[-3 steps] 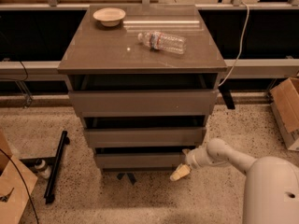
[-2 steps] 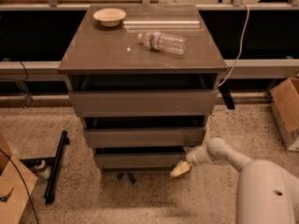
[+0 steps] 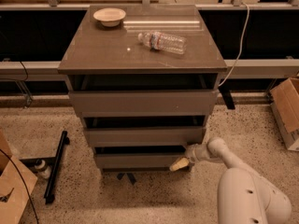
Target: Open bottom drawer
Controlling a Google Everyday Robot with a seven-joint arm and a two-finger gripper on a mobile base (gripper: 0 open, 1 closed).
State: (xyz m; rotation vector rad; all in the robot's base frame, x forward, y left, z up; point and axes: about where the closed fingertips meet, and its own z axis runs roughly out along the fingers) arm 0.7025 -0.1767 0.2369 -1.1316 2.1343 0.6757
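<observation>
The grey-brown cabinet (image 3: 140, 55) has three flat drawer fronts. The bottom drawer (image 3: 135, 160) is the lowest and narrowest front, just above the floor, with a dark gap above it. My gripper (image 3: 179, 164) reaches in from the right on a white arm and sits at the right end of the bottom drawer front, touching or nearly touching it. Its cream-coloured fingertips (image 3: 178, 164) point left and down. The middle drawer (image 3: 142, 136) and the top drawer (image 3: 142, 102) sit above.
A plastic bottle (image 3: 162, 42) lies on the cabinet top and a small bowl (image 3: 109, 16) stands at its back left. A cardboard box (image 3: 286, 112) is on the floor at right, another box (image 3: 11, 190) at front left, and a black bar (image 3: 55, 166) lies on the floor at left.
The gripper stays at the right end of the bottom drawer front. The arm has clearly moved, its near part swinging left; the drawers look unchanged.
</observation>
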